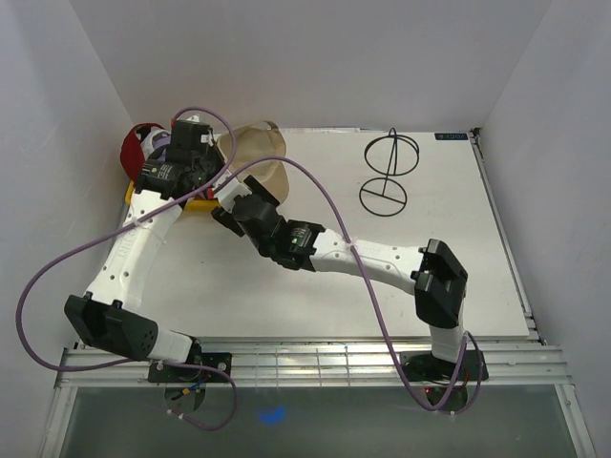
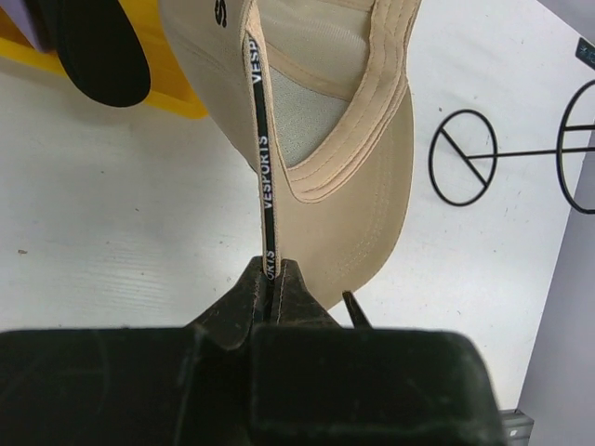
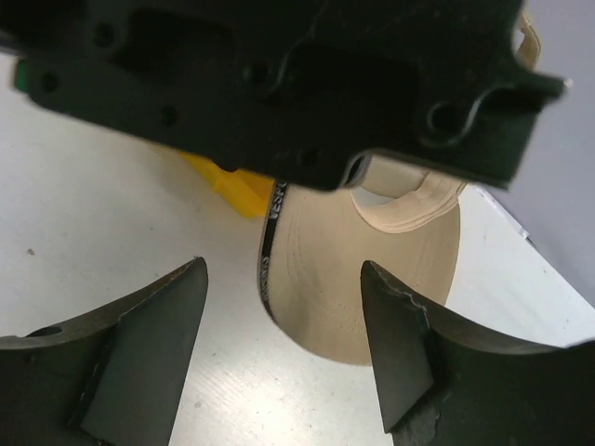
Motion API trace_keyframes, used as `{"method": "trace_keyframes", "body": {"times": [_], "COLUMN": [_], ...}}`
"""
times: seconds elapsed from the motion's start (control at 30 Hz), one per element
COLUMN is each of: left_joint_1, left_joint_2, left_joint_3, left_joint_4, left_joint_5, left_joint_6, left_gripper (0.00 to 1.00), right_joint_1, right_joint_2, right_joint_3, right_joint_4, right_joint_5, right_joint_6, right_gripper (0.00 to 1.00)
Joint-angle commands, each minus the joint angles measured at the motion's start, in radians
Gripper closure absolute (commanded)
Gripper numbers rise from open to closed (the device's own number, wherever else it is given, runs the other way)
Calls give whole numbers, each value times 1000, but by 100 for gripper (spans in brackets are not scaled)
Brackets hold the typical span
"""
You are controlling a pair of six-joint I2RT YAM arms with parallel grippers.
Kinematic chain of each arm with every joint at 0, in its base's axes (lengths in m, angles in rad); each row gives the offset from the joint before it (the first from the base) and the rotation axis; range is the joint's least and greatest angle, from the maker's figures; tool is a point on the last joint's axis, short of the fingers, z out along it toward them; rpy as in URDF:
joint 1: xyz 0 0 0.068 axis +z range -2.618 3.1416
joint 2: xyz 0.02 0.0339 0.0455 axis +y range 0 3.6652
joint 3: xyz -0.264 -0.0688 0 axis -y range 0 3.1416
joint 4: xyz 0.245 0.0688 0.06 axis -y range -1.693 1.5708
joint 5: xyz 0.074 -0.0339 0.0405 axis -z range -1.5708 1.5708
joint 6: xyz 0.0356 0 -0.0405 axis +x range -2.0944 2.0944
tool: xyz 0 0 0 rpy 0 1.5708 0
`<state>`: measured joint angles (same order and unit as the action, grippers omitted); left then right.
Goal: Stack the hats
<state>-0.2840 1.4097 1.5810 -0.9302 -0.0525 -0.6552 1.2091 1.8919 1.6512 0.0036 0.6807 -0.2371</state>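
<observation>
Top view: the left claw [image 1: 210, 157] holds the tan cap [image 1: 256, 153] just to its right. The right claw [image 1: 241, 197] waits just under the brim, and a dark red cap [image 1: 134, 148] lies behind the left claw.

Left wrist view: the left claw [image 2: 272, 269] is clenched on the brim's lettered black edge. The tan cap [image 2: 353, 204] hangs straight ahead of it, with a black cap [image 2: 98, 56] on the yellow tray [image 2: 172, 98] ahead-left.

Right wrist view: the right claw [image 3: 284, 316] is released, and the cap's brim [image 3: 325, 269] sits ahead between its fingers [image 3: 139, 339], untouched. It should probably advance squarely and close on the brim's middle before the left lets go, so the cap doesn't twist.
</observation>
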Motion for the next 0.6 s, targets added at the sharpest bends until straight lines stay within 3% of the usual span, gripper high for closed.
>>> {"method": "trace_keyframes", "body": {"times": [0.0,0.23,0.33,0.37,0.43,0.57], "left_joint_1": [-4,-4,-4,-4,-4,-4], "left_joint_2": [-77,-123,-143,-149,-159,-170], "left_joint_3": [1,-30,-50,-53,-53,-32], "left_joint_4": [11,-1,1,1,1,1], "left_joint_5": [40,51,84,86,89,100], "left_joint_6": [-6,2,2,2,6,8], "left_gripper": [100,100,100,100,100,99], "right_joint_1": [0,0,0,0,0,1], "right_joint_2": [19,32,30,27,15,-40], "right_joint_3": [71,90,101,104,101,58], "right_joint_4": [53,39,7,1,-4,-37], "right_joint_5": [74,95,95,98,103,79], "right_joint_6": [-36,-44,-19,-11,8,38], "right_gripper": [29,47,68,81,92,92]}}
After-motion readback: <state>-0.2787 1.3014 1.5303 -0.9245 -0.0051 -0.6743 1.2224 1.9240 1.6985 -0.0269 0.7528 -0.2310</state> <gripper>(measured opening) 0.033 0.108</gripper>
